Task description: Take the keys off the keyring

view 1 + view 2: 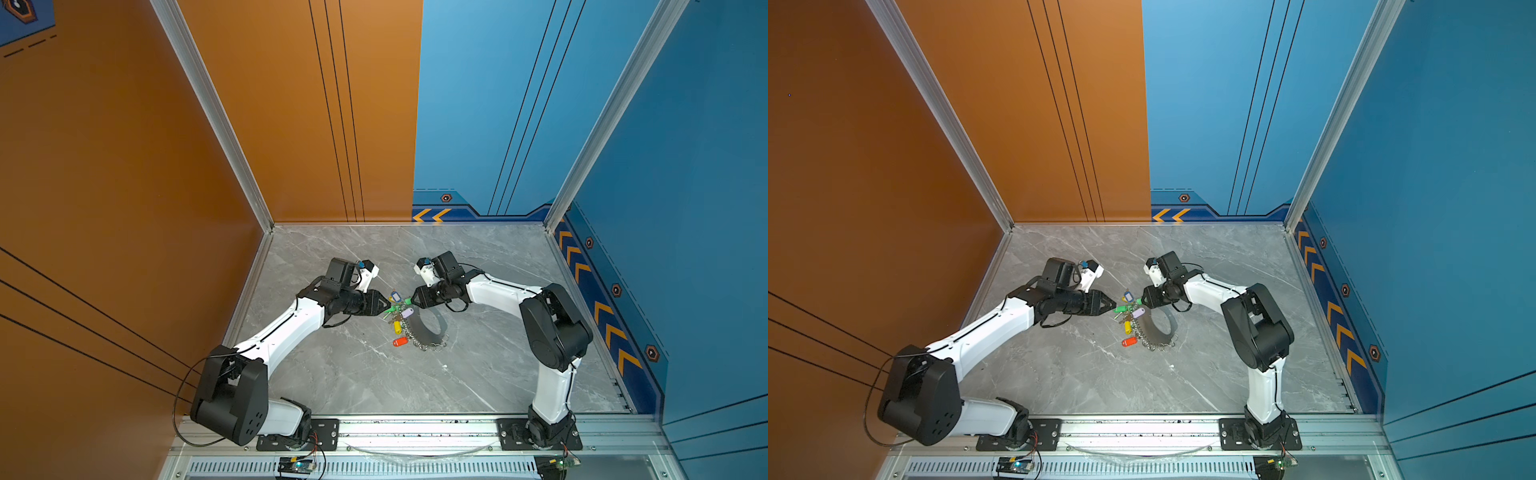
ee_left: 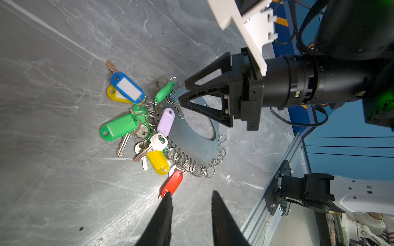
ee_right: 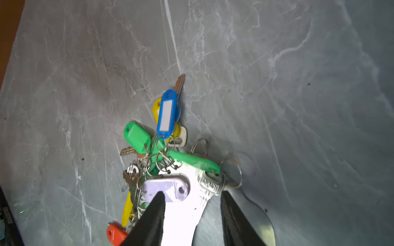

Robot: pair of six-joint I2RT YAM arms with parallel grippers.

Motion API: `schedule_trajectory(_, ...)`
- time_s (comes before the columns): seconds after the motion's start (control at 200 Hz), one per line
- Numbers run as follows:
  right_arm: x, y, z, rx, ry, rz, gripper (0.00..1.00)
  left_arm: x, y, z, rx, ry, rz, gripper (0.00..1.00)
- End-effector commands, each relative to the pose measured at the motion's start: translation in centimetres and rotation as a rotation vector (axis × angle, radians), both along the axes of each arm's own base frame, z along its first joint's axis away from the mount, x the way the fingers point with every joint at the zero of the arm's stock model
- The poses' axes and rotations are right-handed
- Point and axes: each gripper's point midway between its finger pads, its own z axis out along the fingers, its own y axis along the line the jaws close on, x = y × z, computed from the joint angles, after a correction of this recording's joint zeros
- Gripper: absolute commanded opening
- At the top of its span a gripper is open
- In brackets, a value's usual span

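**Both jaws parted over a tangled bunch, with the ring unpinned**

The left gripper (image 2: 191,192) has its jaws apart with nothing between them, and both tips are well above the table. The right gripper (image 3: 191,192) is also parted. It straddles the rim of the keyring (image 2: 191,149), where a lilac tag (image 3: 164,189) and a silver key (image 3: 211,185) lie. Glare washes out that spot, so I cannot tell whether a tip touches metal, but nothing looks clamped.

The keyring lies flat near the middle of the table (image 2: 53,149), between the two grippers. It is a grey oval plate with a wide hole, and its edge is fringed with small wire rings (image 2: 193,167). The keys (image 2: 156,141) crowd the stretch of rim facing the table's left edge. They are heaped with the green tag (image 2: 118,127), yellow tag (image 2: 158,161) and blue tag (image 2: 127,87), and their loops are interlaced.

The likely failures:
- With neither gripper pinning the plate, a pull on any tag would probably drag the whole ring across the smooth table.
- If the right jaws close where they stand, they could trap the lilac tag, the key and the plate together.
- The crossed loops may lift neighbouring keys along with the chosen one.
- The thin wire rings could slip off the pointed tips.
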Motion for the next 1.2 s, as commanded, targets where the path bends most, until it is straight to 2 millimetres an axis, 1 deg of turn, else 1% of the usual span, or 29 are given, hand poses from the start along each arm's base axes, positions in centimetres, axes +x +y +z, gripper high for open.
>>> schedule_trajectory(0.0, 1.4, 0.3, -0.2, -0.045, 0.007, -0.028, 0.46, 0.1, 0.2, -0.3, 0.001, -0.012, 0.014, 0.33)
schedule_trajectory(0.095, 1.6, 0.4, -1.5, -0.082, 0.039, -0.014, 0.47, -0.2, 0.3, -0.7, 0.000, -0.004, 0.011, 0.33)
schedule_trajectory(0.13, 1.6, 0.6, -1.2, -0.079, 0.040, -0.004, 0.47, -0.3, 0.3, -0.8, 0.000, -0.004, 0.010, 0.33)
schedule_trajectory(0.135, 1.5, 0.6, -1.8, -0.085, 0.053, -0.002, 0.47, -0.3, 0.3, -0.8, -0.001, -0.003, 0.010, 0.33)
schedule_trajectory(0.145, 1.4, 0.6, -2.5, -0.090, 0.065, 0.003, 0.47, -0.3, 0.3, -0.9, -0.001, -0.001, 0.011, 0.33)
schedule_trajectory(0.175, 1.2, 0.9, -2.8, -0.089, 0.075, 0.014, 0.47, -0.3, 0.3, -1.0, -0.003, -0.002, 0.011, 0.33)
schedule_trajectory(0.3, 0.6, 2.2, -2.5, -0.077, 0.068, 0.055, 0.45, -0.4, 0.2, -1.4, -0.013, 0.006, 0.013, 0.34)
schedule_trajectory(0.38, -0.1, 2.3, -2.6, -0.091, 0.077, 0.074, 0.37, -0.4, 0.1, -1.5, -0.018, 0.010, 0.010, 0.34)
schedule_trajectory(0.445, -0.7, 1.7, -2.5, -0.115, 0.078, 0.076, 0.29, -0.4, 0.1, -1.5, -0.019, 0.010, 0.008, 0.34)
schedule_trajectory(0.481, -1.2, 1.1, -3.2, -0.137, 0.092, 0.073, 0.26, -0.5, 0.1, -1.5, -0.018, 0.009, 0.007, 0.34)
schedule_trajectory(0.491, -1.2, 1.0, -2.3, -0.131, 0.075, 0.071, 0.25, -0.5, 0.1, -1.6, -0.018, 0.010, 0.007, 0.34)
schedule_trajectory(0.511, -1.4, 0.6, -2.0, -0.137, 0.067, 0.069, 0.24, -0.5, 0.1, -1.5, -0.018, 0.007, 0.005, 0.34)
schedule_trajectory(0.546, -1.8, -0.1, -1.9, -0.155, 0.063, 0.066, 0.24, -0.6, 0.2, -1.6, -0.017, 0.009, 0.007, 0.34)
schedule_trajectory(0.611, -2.5, -1.3, -1.7, -0.183, 0.053, 0.061, 0.19, -0.5, 0.2, -1.7, -0.018, 0.006, 0.008, 0.34)
schedule_trajectory(0.726, -3.4, -2.8, -0.8, -0.217, 0.034, 0.051, 0.14, -0.4, 0.2, -2.1, -0.024, 0.016, 0.008, 0.34)
schedule_trajectory(0.796, -3.9, -3.1, -0.2, -0.213, 0.032, 0.057, 0.10, -0.3, 0.0, -2.3, -0.028, 0.023, 0.006, 0.35)
schedule_trajectory(0.946, -4.9, -3.0, 0.7, -0.189, 0.051, 0.078, 0.07, -0.2, -0.2, -2.2, -0.037, 0.021, 0.001, 0.35)
schedule_trajectory(0.986, -5.1, -3.1, 0.7, -0.194, 0.056, 0.079, 0.08, -0.2, -0.2, -2.2, -0.036, 0.021, 0.001, 0.35)
schedule_trajectory(1.016, -4.9, -3.4, 0.6, -0.209, 0.055, 0.056, 0.11, -0.2, -0.1, -2.2, -0.035, 0.022, 0.002, 0.35)
schedule_trajectory(1.086, -4.2, -4.2, 0.8, -0.238, 0.052, -0.014, 0.31, -0.3, -0.1, -2.3, -0.035, 0.023, 0.004, 0.35)
schedule_trajectory(1.121, -3.9, -4.4, 1.0, -0.237, 0.063, -0.057, 0.38, -0.4, -0.1, -2.5, -0.034, 0.028, 0.005, 0.35)
schedule_trajectory(1.186, -3.8, -4.1, 1.0, -0.218, 0.101, -0.128, 0.42, -0.5, 0.0, -2.7, -0.034, 0.037, 0.008, 0.35)
schedule_trajectory(1.196, -3.8, -4.0, 1.0, -0.216, 0.106, -0.139, 0.42, -0.1, -0.2, -2.3, -0.043, 0.013, 0.008, 0.35)
